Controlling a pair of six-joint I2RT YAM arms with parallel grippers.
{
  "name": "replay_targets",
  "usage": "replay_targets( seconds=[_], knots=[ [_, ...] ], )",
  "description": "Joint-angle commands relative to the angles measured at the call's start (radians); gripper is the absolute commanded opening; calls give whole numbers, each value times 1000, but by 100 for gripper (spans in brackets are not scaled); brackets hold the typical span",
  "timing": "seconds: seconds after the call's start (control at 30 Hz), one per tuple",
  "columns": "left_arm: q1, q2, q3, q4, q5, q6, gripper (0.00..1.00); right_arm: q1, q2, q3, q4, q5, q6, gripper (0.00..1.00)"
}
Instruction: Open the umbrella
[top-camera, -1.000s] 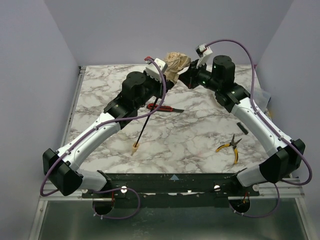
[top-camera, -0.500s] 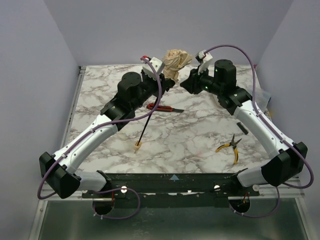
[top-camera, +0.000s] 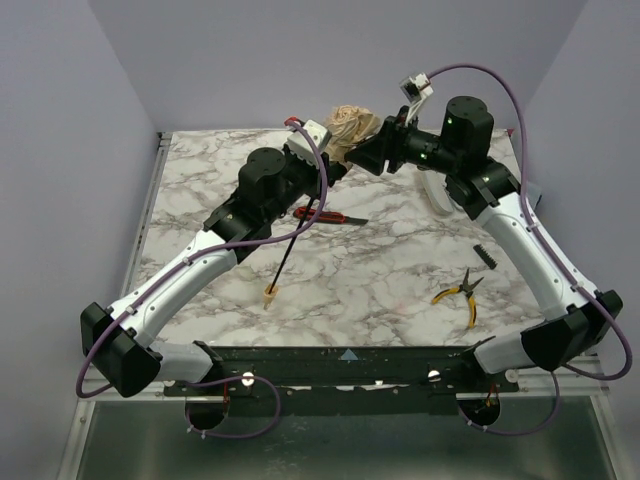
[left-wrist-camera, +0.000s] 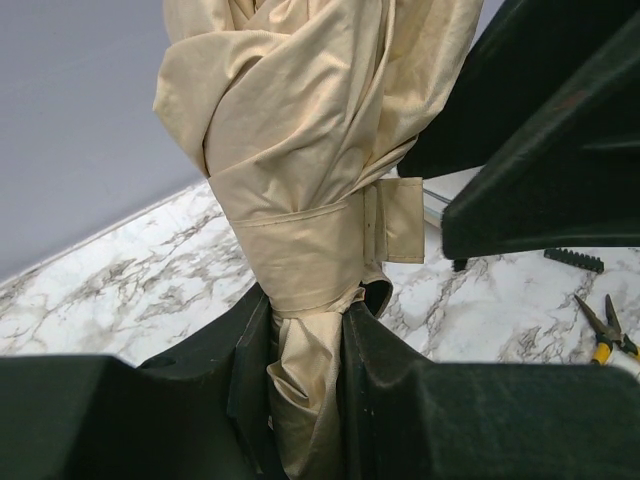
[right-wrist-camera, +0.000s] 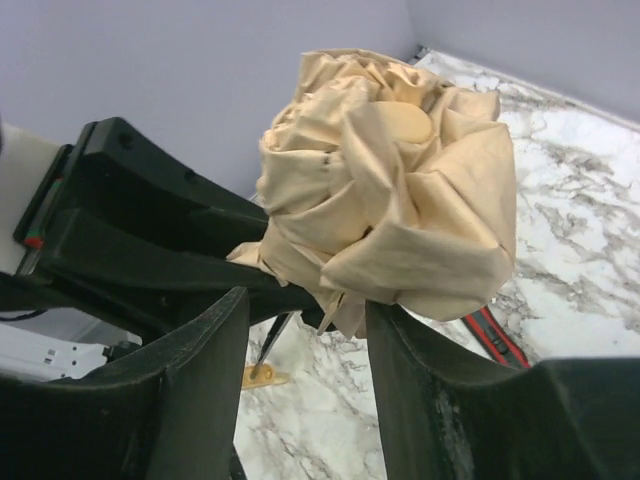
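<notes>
The umbrella (top-camera: 352, 124) is a folded tan bundle held up over the far middle of the table. Its thin black shaft slants down to the small beige handle (top-camera: 270, 293), which is at the marble. My left gripper (left-wrist-camera: 305, 320) is shut on the umbrella just below its closing strap (left-wrist-camera: 330, 225), with fabric pinched between the fingers. My right gripper (right-wrist-camera: 305, 310) stands open just under the crumpled top of the umbrella (right-wrist-camera: 390, 180). Its right finger is at the fabric's edge and nothing is clamped. In the top view it comes in from the right (top-camera: 368, 155).
A red-handled cutter (top-camera: 330, 216) lies under the left wrist. Yellow-handled pliers (top-camera: 460, 293) and a small black toothed strip (top-camera: 486, 256) lie on the right side of the marble table (top-camera: 400, 260). Purple walls close in the back and both sides.
My right gripper has gone from shut to open, and its arm has lifted and shifted slightly right. The left gripper has kept its hold on the umbrella, almost still.
</notes>
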Motion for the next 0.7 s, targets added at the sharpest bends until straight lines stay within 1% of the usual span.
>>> replay_targets(
  seconds=[0.0,0.1,0.2,0.23,0.27,0.37,0.4,0.5,0.6,0.67],
  knots=[
    [-9,-24,18,85,7,16,0,-2,57,23,-7,13,92,50],
    [-20,-26,14,94,3,27,0,0,77,25,-5,32,113,44],
    [-28,-26,13,100,1,29,0,0,84,22,-4,57,117,40],
    [-29,-26,13,99,1,29,0,0,85,19,-1,60,119,37],
    [-32,-24,13,98,-1,32,0,1,85,19,3,60,119,30],
    [-40,-21,13,98,-3,48,0,1,85,11,14,80,125,5],
    [-42,-20,13,98,-4,49,0,1,85,11,9,90,126,0],
    [-43,-22,13,95,-8,46,0,0,78,-1,-14,153,94,0],
    [-40,-34,12,89,-3,34,0,-3,76,-22,-62,277,1,0],
    [-38,-43,9,89,17,20,0,-11,77,-49,-72,329,-46,0]
  ],
)
